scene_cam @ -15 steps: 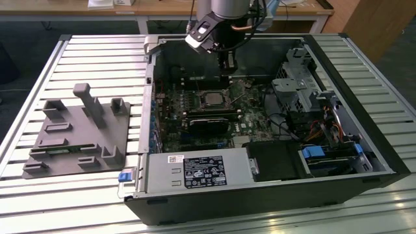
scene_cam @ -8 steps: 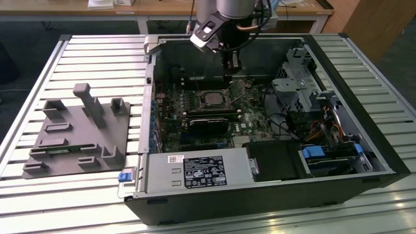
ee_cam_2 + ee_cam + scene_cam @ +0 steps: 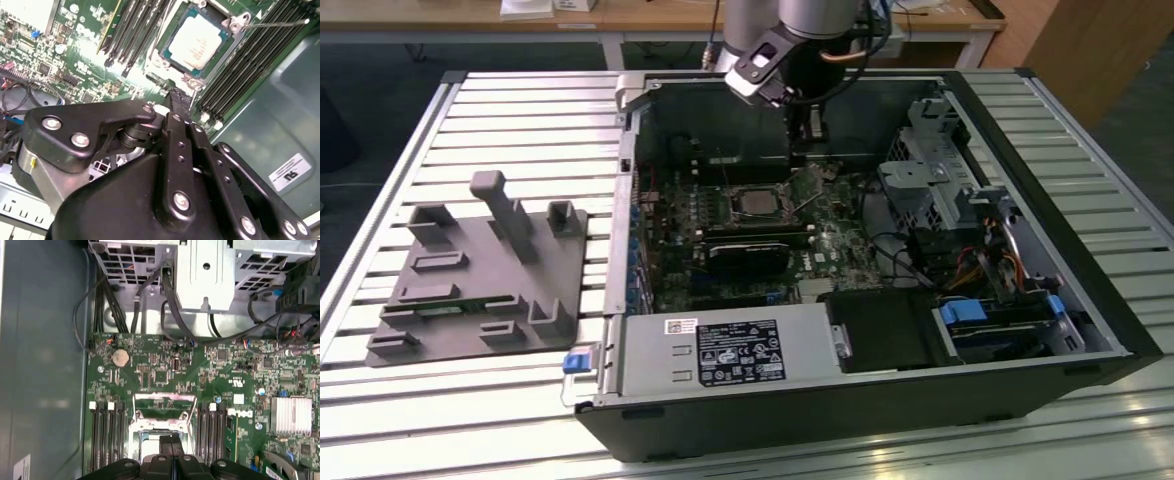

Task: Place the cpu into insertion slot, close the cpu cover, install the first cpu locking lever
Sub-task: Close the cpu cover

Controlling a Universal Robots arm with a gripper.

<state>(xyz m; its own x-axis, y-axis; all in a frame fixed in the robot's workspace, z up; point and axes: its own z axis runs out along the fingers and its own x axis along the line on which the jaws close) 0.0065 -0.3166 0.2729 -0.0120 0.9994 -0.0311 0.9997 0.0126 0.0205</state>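
Observation:
The cpu (image 3: 197, 40) lies flat in the insertion slot (image 3: 758, 203) on the green board, its silver face up. The cpu cover (image 3: 235, 22) stands open as a thin silver frame beside it. A thin wire locking lever (image 3: 280, 22) sticks out from the socket's corner, raised off the board. My gripper (image 3: 803, 152) reaches down into the open computer case, just behind the socket. Its black fingertips (image 3: 179, 99) lie together, shut, close to the socket's edge and beside a thin metal rod. In the first wrist view the gripper (image 3: 170, 442) hovers over the slot's rim (image 3: 150, 436).
The case (image 3: 1067, 300) lies open on a slatted metal table. A black card (image 3: 754, 250) sits in front of the socket, and memory slots (image 3: 107, 435) flank it. The drive cage (image 3: 934, 190) and cables are at the exterior view's right. A grey fixture plate (image 3: 480, 270) lies at its left.

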